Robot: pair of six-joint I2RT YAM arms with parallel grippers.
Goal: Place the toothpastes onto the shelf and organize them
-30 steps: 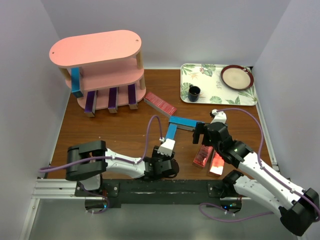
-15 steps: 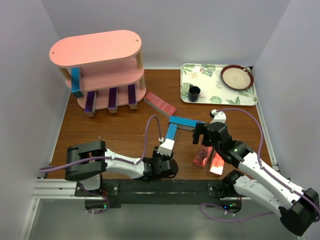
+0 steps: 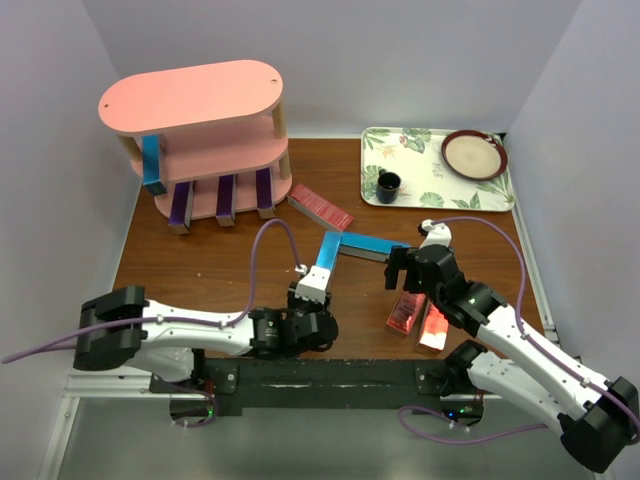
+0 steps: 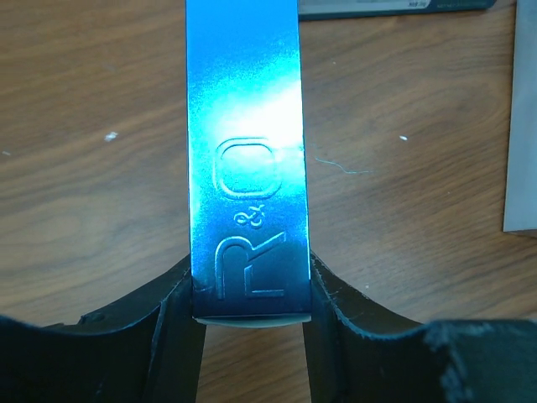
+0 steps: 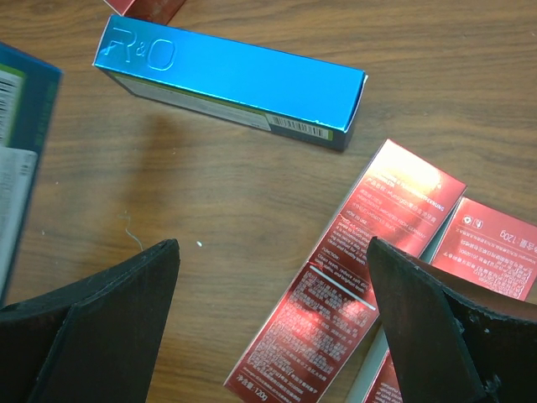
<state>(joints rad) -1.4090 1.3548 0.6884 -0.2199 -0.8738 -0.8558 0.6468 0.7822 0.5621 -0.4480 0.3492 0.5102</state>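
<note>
The pink shelf (image 3: 190, 100) stands far left. A blue carton (image 3: 152, 163) leans at its left end and three purple cartons (image 3: 226, 198) stand on its bottom board. My left gripper (image 3: 309, 291) is shut on the near end of a blue carton (image 3: 324, 260), which fills the left wrist view (image 4: 243, 168). A second blue carton (image 3: 368, 246) lies on the table beyond it (image 5: 231, 80). My right gripper (image 3: 404, 272) is open and empty above two red cartons (image 3: 405, 312) (image 5: 361, 285). A third red carton (image 3: 320, 207) lies near the shelf.
A floral tray (image 3: 420, 190) at the far right carries a dark cup (image 3: 388, 185) and a brown-rimmed plate (image 3: 474, 154). White walls close in both sides. Bare wood table (image 3: 220, 260) shows between the shelf and the arms.
My left arm has swung its base link to the left and carried the held blue carton a little left and away from me. The right arm has not moved.
</note>
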